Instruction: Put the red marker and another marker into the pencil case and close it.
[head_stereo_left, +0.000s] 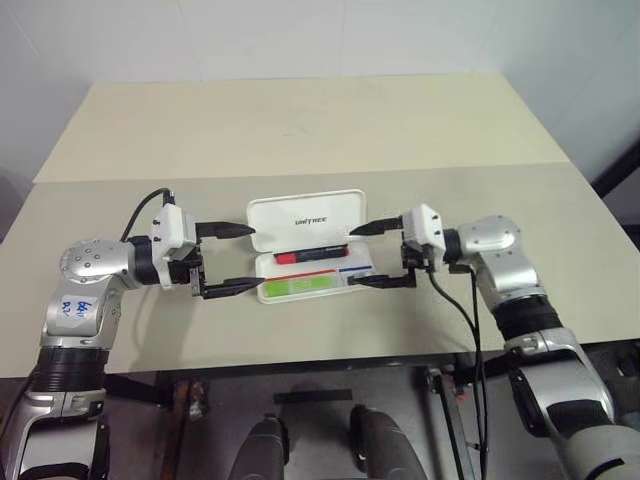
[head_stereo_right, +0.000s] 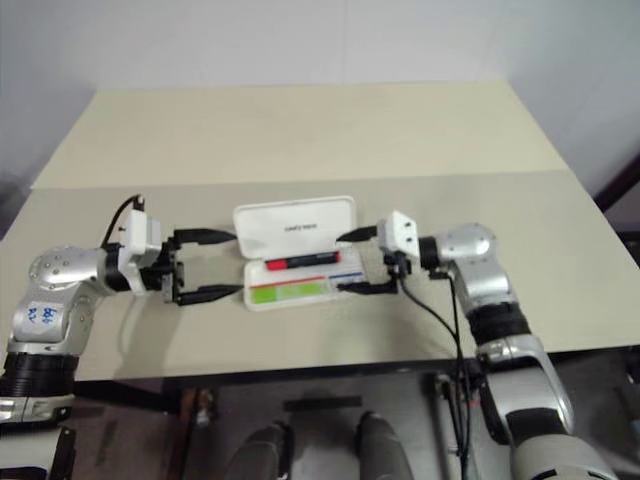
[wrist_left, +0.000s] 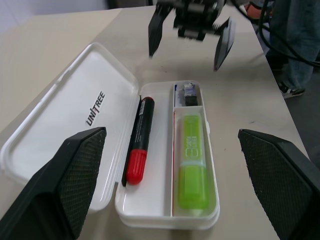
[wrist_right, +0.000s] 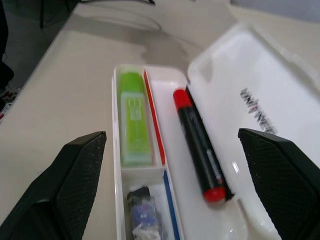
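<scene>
Although both markers already lie inside, we see the pencil case (head_stereo_left: 305, 250) open at the centre of the head views, on the near half of the worktop (head_stereo_left: 300, 120). Its tray runs left to right across the frame, and its lid (head_stereo_left: 307, 215) lies folded back toward the top of the picture, lettering upward. The red marker (head_stereo_left: 312, 256) rests in the tray's rear compartment, beside the hinge, with its long axis along the case. The green marker (head_stereo_left: 300, 286) fills the front compartment, parallel to it.

The left gripper (head_stereo_left: 238, 259) stands just left of the case and the right gripper (head_stereo_left: 382, 254) just right of it. Each has its fingers spread apart and holds nothing. Both point inward along the case's long axis, one finger near the lid's end, the other near the tray's.

We judge that only closing remains. The lid lies beyond the tray, so the swing must go toward the bottom of the frame, about the long hinge. Both arms look about equally near.
</scene>
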